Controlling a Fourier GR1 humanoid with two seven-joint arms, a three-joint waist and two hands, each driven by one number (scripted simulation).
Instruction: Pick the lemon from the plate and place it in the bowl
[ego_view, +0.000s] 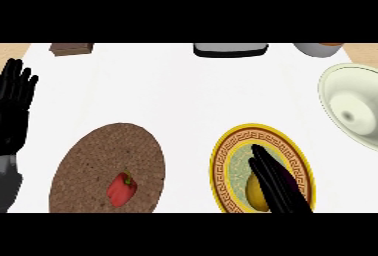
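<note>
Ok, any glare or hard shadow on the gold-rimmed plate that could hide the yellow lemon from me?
Head view: the light is even, with no glare or hard shadow on the gold-rimmed patterned plate. The yellow lemon is partly hidden only by the black right hand, which lies over it with straight fingers. The cream bowl is cut off by the right edge. The left hand rests open at the left edge.

red pepper (122, 189) on brown plate (88, 160) | brown block (71, 48) far-left | grey tray, perhaps (230, 49), far-centre
</note>
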